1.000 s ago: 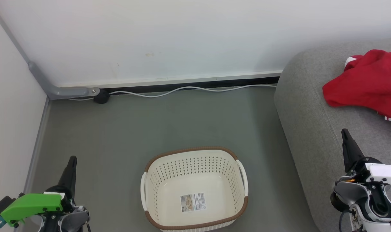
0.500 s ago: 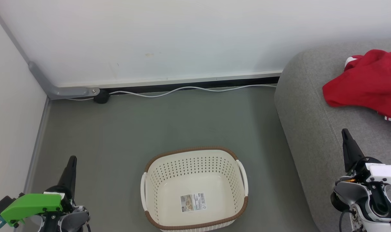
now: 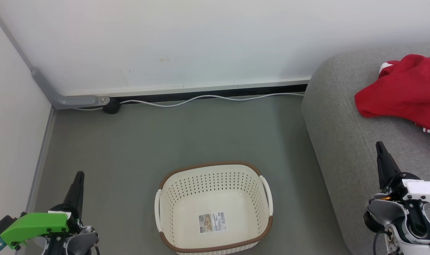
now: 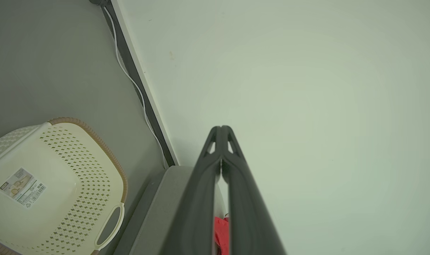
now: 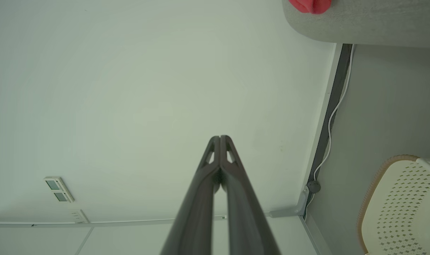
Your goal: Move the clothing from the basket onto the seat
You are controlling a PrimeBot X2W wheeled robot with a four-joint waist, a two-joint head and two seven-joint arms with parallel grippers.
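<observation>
Left claw [image 3: 79,175]: fingers pressed together, tips touching, nothing between them. It hangs low over the floor [image 3: 201,131], pointing toward the wall.

Right claw [image 3: 379,146]: same condition, fingers together and nothing held. It stands above the near edge of the seat [image 3: 339,120].

The basket [image 3: 208,165] sits on the floor between my two claws, apart from both and upright. Its bottom is bare apart from a label [image 3: 212,222]; I see no fabric against the walls or over the rim.

Beyond the right claw and off to its right, a red garment [image 3: 402,88] lies crumpled on the seat, well apart from the fingertips. Just right of that claw, a scrap of white sits at the picture edge; I cannot tell what it is.

Assessment: I judge the transfer done. The clothing is on the seat, the basket holds none, and neither claw carries anything. I see no item left to move. Part of the seat lies outside my view, so I cannot check how the whole load rests there.
</observation>
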